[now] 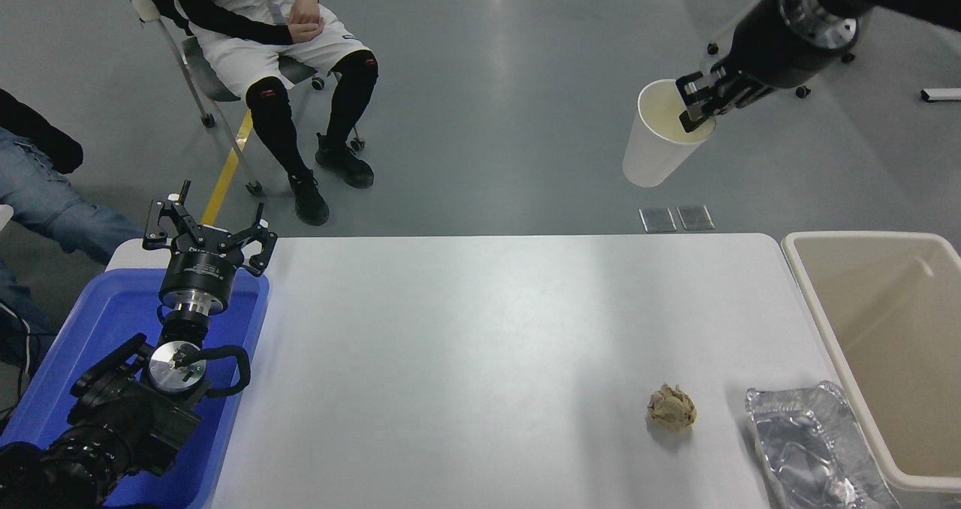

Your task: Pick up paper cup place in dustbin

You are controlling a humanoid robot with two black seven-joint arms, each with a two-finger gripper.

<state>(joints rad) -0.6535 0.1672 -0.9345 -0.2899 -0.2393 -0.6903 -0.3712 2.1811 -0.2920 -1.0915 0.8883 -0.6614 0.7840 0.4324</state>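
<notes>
Paper cup pinched at rim by right gripper, arm raised high above table.

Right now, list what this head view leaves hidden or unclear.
- Right arm: cut off by the top and right edges; only the wrist and right gripper show, pinching the paper cup at its rim.
- Dustbin: its right side runs off the picture.
- Foil tray: near end cut off by the bottom edge.
- Blue bin: largely covered by the parked left arm and left gripper.

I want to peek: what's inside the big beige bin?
Nothing that shows. The bin has bare walls and floor; its right part runs off the picture. The cup hangs from the right hand.
</notes>
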